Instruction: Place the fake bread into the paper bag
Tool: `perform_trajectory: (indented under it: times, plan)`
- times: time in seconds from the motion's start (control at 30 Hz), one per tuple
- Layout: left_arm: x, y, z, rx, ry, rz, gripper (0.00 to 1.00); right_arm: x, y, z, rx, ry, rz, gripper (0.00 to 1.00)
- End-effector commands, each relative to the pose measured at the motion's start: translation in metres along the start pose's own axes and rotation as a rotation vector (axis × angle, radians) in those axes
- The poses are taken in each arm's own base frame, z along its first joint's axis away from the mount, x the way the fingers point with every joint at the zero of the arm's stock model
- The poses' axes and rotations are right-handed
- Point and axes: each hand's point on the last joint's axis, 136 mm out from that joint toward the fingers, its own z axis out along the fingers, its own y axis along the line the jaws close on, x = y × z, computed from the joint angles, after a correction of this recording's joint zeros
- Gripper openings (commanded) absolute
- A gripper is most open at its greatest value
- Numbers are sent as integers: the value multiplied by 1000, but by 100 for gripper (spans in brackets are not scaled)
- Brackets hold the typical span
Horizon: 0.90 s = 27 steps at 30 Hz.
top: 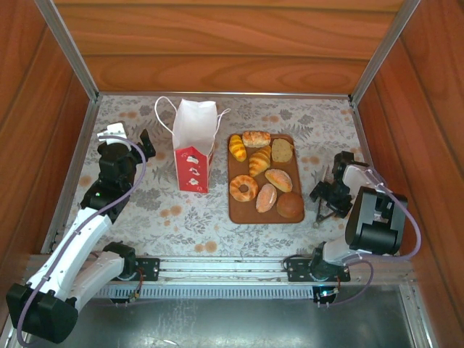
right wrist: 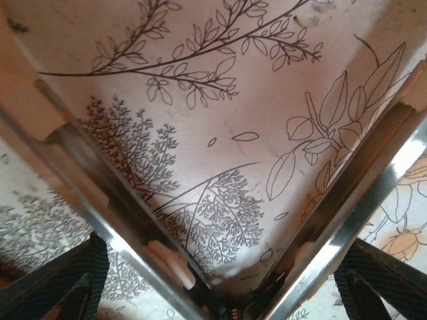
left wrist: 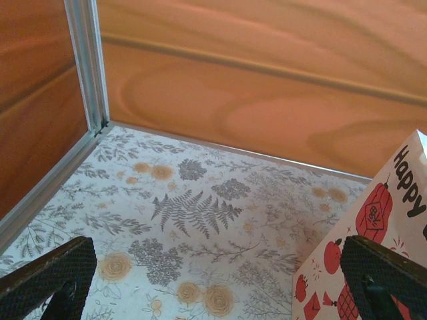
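Note:
The fake bread [top: 259,161] lies on a brown board [top: 245,214] at mid-table: croissants, a ring doughnut [top: 243,188], oval rolls and a round brown bun [top: 290,205]. Left of the board stands the paper bag [top: 194,156], upright, white above and red below; its printed side [left wrist: 380,233] is at the right of the left wrist view. My left gripper [top: 147,143] [left wrist: 217,260] is open just left of the bag, nothing between its fingers. My right gripper [top: 324,197] [right wrist: 217,267] is open, low over the metal tongs [right wrist: 87,180], whose two arms spread in a V between its fingers.
Wooden walls with aluminium posts [top: 72,51] close the table on three sides. The tongs [top: 321,210] lie right of the board, near the right arm's base. The floral tablecloth [top: 145,210] is bare in front of the bag.

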Motion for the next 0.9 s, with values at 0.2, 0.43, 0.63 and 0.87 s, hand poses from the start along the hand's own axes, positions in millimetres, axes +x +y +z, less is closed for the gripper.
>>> perform_trajectory:
  times: [0.2,0.43,0.63,0.87]
  plan:
    - [-14,6,-6,-10,-55,-19,99,-14,6,8,-15,47,-27,82]
    - [-17,10,-11,-13,-72,-32,99,-13,12,19,-29,112,-45,74]
    - [-20,11,-16,-12,-87,-40,99,-22,7,-3,-29,-3,-51,66]
    - [-27,10,-21,2,-107,-57,99,-16,6,-35,-89,-116,-61,57]
